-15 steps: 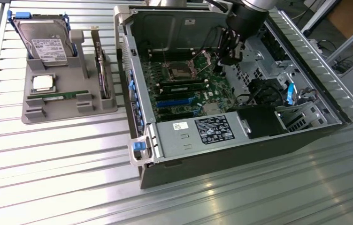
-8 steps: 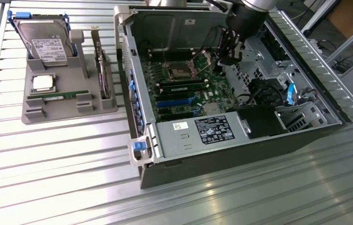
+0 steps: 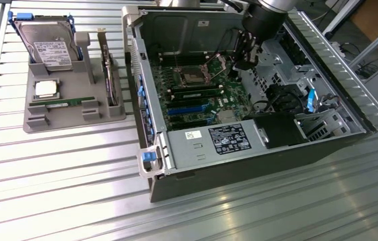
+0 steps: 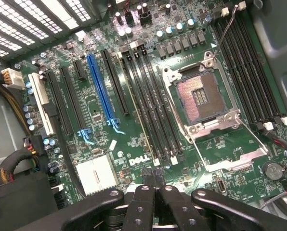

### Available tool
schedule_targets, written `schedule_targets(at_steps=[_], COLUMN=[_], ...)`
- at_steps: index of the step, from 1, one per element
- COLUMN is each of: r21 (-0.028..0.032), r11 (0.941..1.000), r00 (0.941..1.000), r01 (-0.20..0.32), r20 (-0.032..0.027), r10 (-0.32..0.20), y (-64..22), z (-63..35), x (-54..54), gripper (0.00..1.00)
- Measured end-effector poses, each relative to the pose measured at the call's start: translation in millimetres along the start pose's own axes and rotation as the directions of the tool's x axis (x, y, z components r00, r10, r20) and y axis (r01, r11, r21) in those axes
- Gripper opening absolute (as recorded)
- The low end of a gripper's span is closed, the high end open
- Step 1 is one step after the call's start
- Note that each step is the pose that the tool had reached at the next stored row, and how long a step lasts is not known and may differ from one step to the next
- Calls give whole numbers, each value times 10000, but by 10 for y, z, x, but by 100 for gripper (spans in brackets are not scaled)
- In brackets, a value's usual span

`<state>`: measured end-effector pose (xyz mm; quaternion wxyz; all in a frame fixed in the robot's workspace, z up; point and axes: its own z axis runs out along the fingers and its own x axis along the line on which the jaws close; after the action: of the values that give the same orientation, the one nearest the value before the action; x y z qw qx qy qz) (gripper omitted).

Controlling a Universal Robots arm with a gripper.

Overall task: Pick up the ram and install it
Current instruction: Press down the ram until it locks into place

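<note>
Gripper (image 4: pixel 153 179) clenched on nothing, inside the PC case (image 3: pixel 150 165) over the motherboard (image 4: pixel 134 139); ram (image 3: pixel 64 103) well apart.

Ram stands on its long edge in the grey parts tray (image 3: pixel 75 123) outside the case, toward the exterior view's left of the gripper, long axis roughly along the tray's near edge, just below the silver CPU (image 3: pixel 46 89). Untouched.

Counts: one grey tray (image 3: pixel 75 118); on it one drive (image 3: pixel 50 45), one processor (image 3: pixel 46 88), one ram (image 3: pixel 63 103), one card (image 3: pixel 112 80). One case (image 3: pixel 243 165). One blue slot (image 4: pixel 101 89), one socket (image 4: pixel 201 98).
</note>
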<state>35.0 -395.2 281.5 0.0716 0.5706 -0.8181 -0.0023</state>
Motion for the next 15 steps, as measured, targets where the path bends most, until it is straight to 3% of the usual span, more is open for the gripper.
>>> schedule_targets(at_steps=[15], r21=[-67], r11=[9981], r00=[9981], r01=[-608], r20=[37], r10=[608], y=[-3], z=[9], x=[-2], gripper=[10])
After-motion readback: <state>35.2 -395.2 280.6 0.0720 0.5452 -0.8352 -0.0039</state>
